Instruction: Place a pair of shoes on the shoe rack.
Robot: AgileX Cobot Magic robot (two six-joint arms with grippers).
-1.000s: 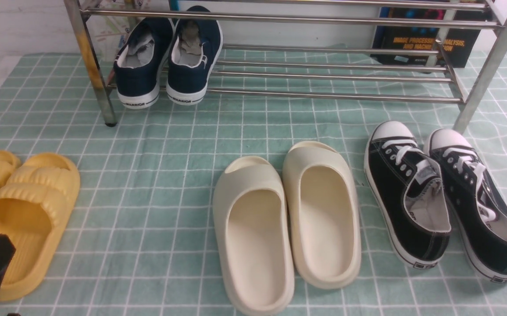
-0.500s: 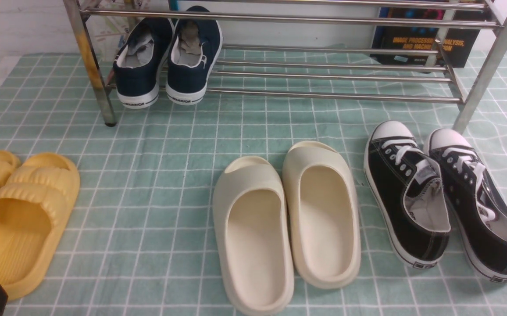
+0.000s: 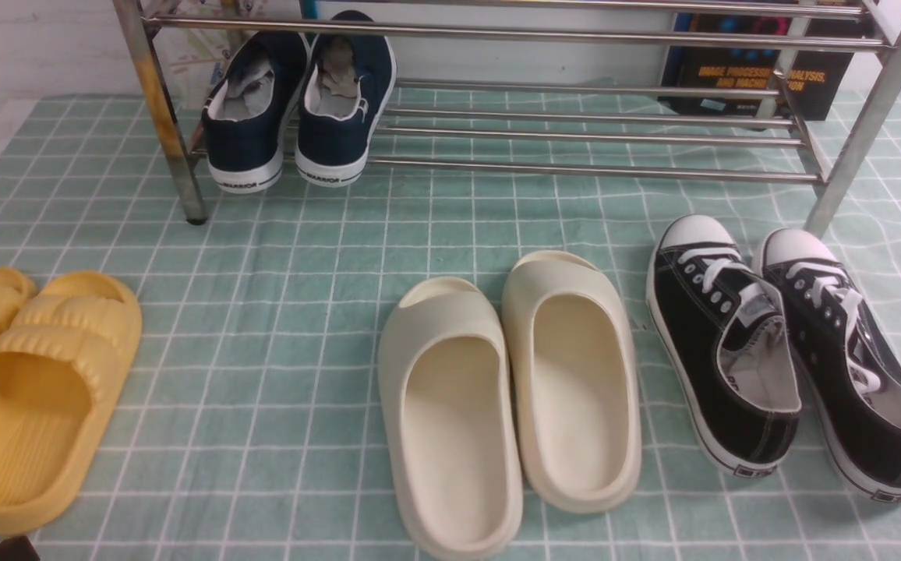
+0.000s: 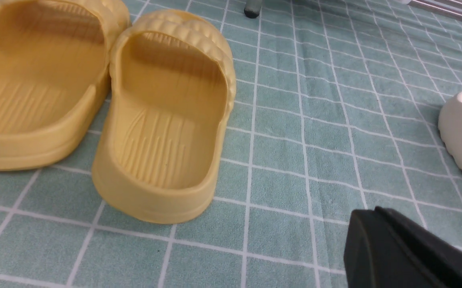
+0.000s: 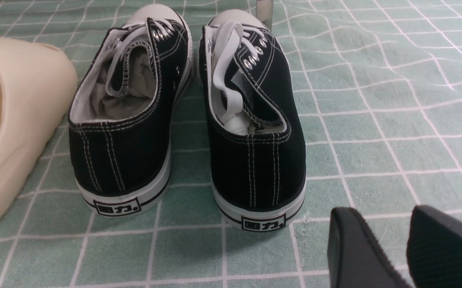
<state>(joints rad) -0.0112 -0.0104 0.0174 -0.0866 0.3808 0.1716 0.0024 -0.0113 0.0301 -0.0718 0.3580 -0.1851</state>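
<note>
Navy shoes (image 3: 298, 101): side by side at the shoe rack's (image 3: 591, 167) left end, heels outward, marked "WARRIOR".
Rack room: bars rightward bare.
My left claw (image 4: 411, 252): closed, empty.
My right claw (image 5: 399, 244): narrowly parted, empty.

Green checked cloth (image 3: 279, 327) with a shoe rack and three pairs of footwear on it

The cloth is pale green with white grid lines and covers most of the surface. The chrome shoe rack (image 3: 575, 167) stands at the far side with its legs on the cloth, and the navy-blue shoes (image 3: 295, 109) rest on its lowest bars at the left end. Directly on the cloth lie the yellow slides (image 3: 37, 389) at the left, the cream slides (image 3: 509, 397) in the middle and the black lace-up sneakers (image 3: 786, 351) at the right, just beside the right front leg of the rack.
</note>
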